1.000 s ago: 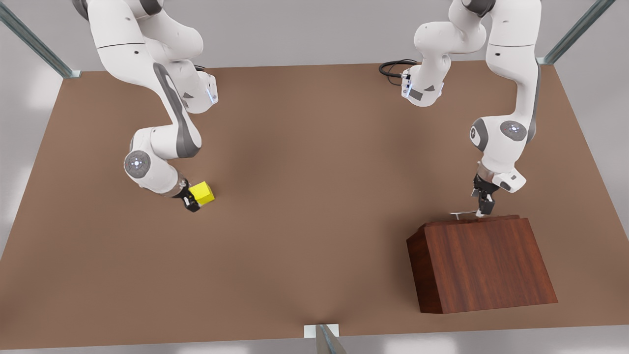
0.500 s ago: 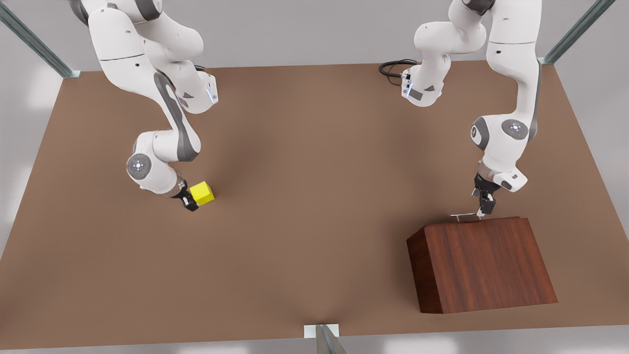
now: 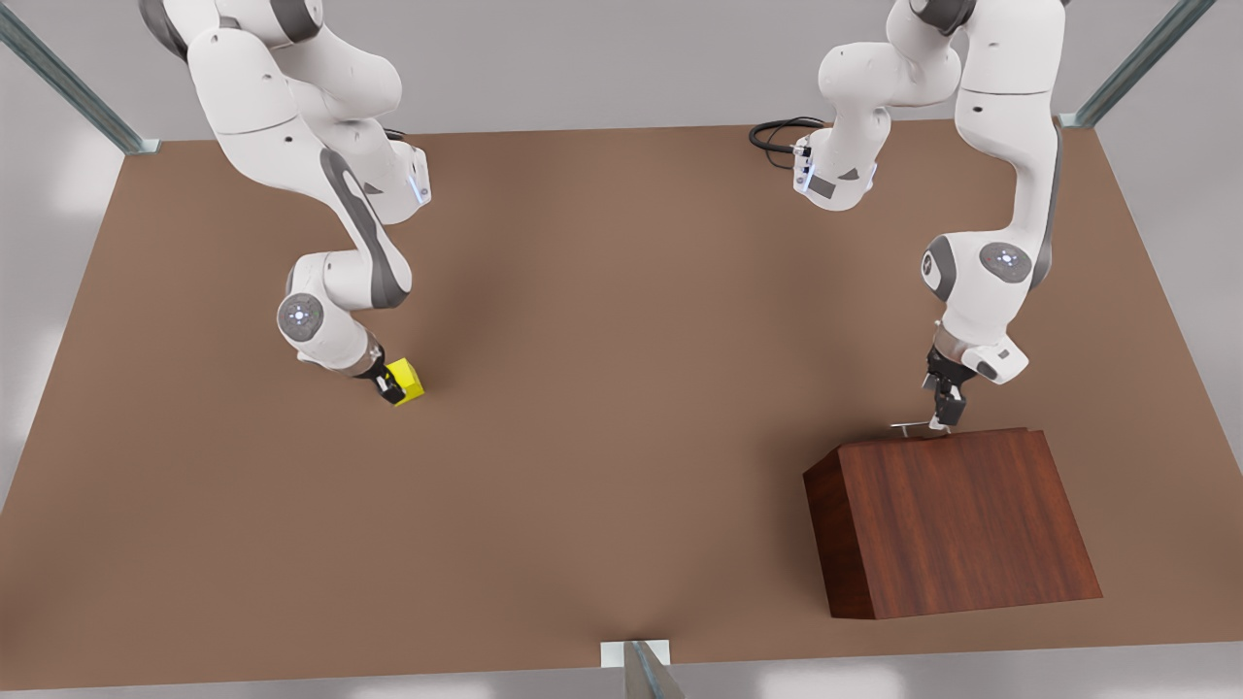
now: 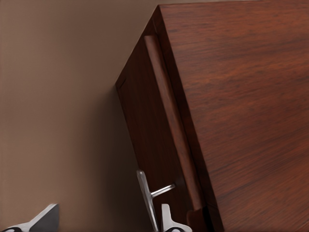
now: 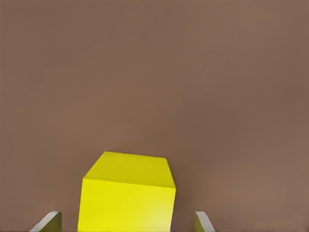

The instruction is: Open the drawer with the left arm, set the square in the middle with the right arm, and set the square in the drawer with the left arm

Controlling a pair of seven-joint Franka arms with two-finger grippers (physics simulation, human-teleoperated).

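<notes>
Straddling square (image 5: 126, 193), right gripper (image 5: 126, 223) agape; left gripper (image 4: 104, 221) at drawer (image 4: 159, 145) handle (image 4: 146, 198).

You can count two white robot arms, one on the front view's left (image 3: 330, 243) and one on the front view's right (image 3: 1000, 194). Each arm has one gripper, so that makes two: the right gripper (image 3: 391, 382) and the left gripper (image 3: 940, 416). There is one yellow square (image 3: 408, 381), over on the front view's left. There is one wooden cabinet (image 3: 957, 524), near you on the front view's right. It has one drawer (image 4: 166, 145) with one thin silver handle (image 4: 146, 198). One brown desk (image 3: 602, 388) carries it all. One black cable (image 3: 777, 134) lies at the far edge.
</notes>
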